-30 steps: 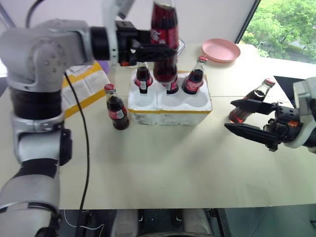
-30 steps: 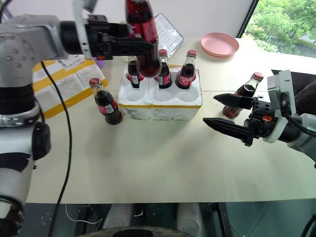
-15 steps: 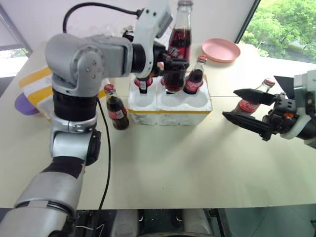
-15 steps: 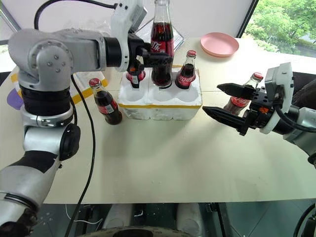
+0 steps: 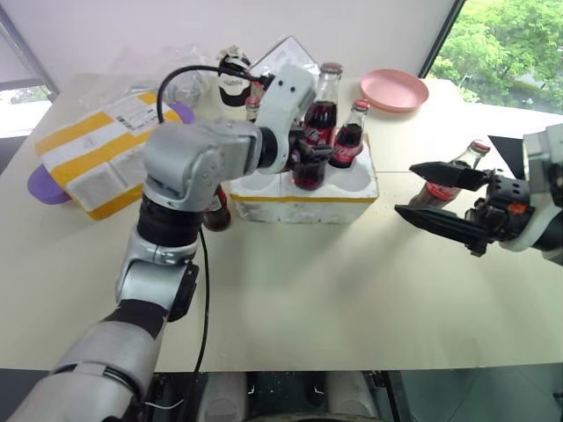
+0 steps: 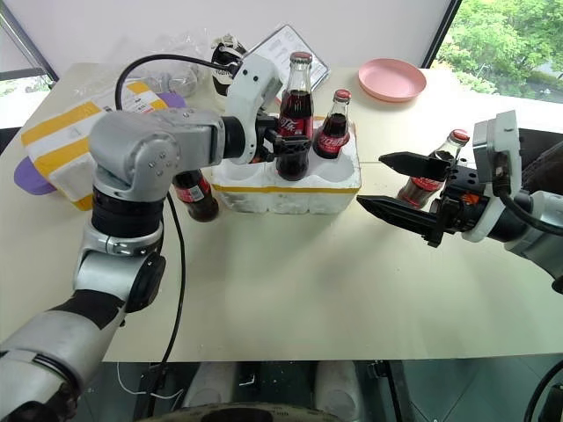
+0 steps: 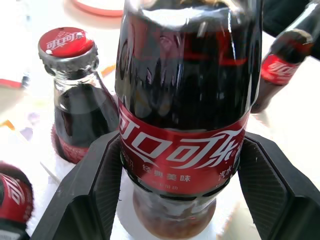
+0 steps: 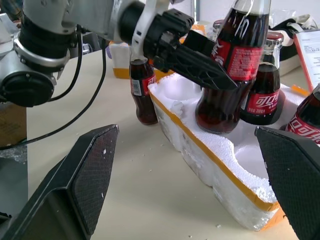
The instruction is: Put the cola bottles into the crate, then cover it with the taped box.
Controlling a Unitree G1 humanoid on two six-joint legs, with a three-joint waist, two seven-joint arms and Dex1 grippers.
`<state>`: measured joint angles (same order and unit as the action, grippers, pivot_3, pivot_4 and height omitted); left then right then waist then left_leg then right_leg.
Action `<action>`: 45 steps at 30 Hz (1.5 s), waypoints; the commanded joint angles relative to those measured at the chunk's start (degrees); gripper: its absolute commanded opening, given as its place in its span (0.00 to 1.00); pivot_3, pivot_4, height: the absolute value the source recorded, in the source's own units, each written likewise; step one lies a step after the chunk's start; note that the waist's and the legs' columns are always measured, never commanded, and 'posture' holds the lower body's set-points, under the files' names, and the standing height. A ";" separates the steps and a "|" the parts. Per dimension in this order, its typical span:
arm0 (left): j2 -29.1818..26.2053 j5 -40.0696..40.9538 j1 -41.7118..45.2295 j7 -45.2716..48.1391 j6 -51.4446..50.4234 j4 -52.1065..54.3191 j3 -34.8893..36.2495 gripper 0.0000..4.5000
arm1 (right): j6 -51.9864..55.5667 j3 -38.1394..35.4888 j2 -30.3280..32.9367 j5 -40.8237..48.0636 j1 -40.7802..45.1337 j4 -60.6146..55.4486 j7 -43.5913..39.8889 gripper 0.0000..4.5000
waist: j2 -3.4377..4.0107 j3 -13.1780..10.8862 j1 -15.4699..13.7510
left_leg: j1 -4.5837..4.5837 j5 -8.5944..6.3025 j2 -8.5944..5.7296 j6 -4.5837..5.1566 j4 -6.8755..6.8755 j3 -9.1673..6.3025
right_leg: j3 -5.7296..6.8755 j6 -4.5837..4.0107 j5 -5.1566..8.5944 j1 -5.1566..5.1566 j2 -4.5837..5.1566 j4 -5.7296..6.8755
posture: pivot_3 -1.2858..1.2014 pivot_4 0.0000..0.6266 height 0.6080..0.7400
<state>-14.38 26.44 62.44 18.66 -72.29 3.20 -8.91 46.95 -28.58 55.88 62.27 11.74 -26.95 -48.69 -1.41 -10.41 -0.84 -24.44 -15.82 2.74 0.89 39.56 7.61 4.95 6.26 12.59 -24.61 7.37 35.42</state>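
Note:
My left gripper [image 6: 290,145] is shut on a cola bottle [image 6: 295,110], held upright with its base dipping into the middle front well of the crate [image 5: 303,200], a white foam tray with a yellow band. In the left wrist view both black fingers [image 7: 95,185] clamp its red label [image 7: 182,150]. Three more cola bottles [image 5: 350,136] stand in the back wells, one [image 5: 252,105] half hidden by the arm. Another [image 6: 198,198] stands on the table left of the crate. My right gripper [image 5: 405,188] hangs open beside the last bottle [image 5: 449,180]. The taped box [image 5: 97,149] lies far left.
A pink plate [image 5: 393,88] sits at the back right. A black-and-white squat bottle [image 5: 233,75] and a laminated sheet [image 5: 286,57] lie behind the crate. A purple thing [image 5: 40,185] peeks out from under the taped box. Bare table stretches in front of the crate.
My left arm has brought the held bottle down from above the crate to the middle front well. The right gripper has stayed open in about the same place.

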 commanded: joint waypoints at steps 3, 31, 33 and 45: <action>0.75 -4.24 0.08 0.32 8.98 -1.37 -0.75 0.61 | -0.17 -1.96 0.42 1.36 -0.09 -1.85 0.48 1.00 | -0.01 0.00 -0.08 | -0.02 0.00 0.00 0.01 0.03 -0.01 | 0.00 0.00 0.00 -0.01 0.00 0.01 | 0.52 0.24 1.00; -11.18 9.50 8.15 14.48 0.35 10.09 13.47 1.00 | -0.02 0.56 1.62 1.17 2.76 0.29 0.66 1.00 | 0.04 0.02 0.08 | -0.06 -0.21 0.02 0.34 0.38 -0.14 | 0.00 0.00 0.00 0.08 0.04 0.10 | 0.52 0.24 1.00; -15.09 10.99 10.39 16.31 -1.03 9.20 15.08 1.00 | -0.12 1.07 1.47 0.82 3.08 0.71 0.32 1.00 | 0.08 0.05 0.10 | -0.03 -0.17 0.02 0.28 0.37 -0.14 | -0.01 0.01 0.00 0.08 0.04 0.13 | 0.52 0.24 1.00; -42.49 9.28 -5.36 40.62 17.16 -0.86 19.94 1.00 | -0.06 4.20 1.35 -0.71 6.46 4.12 -1.97 1.00 | 0.10 0.04 0.23 | -0.01 -0.14 0.04 0.20 0.37 0.01 | 0.00 0.01 0.01 0.04 0.03 0.18 | 0.52 0.24 1.00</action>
<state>-52.56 33.88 60.70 50.62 -59.05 1.58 7.50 47.48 -23.64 56.68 61.81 17.23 -23.14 -50.03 -1.31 -10.37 -0.60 -24.45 -15.96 2.81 1.08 39.92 7.61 4.95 6.26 12.60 -24.58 7.40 35.61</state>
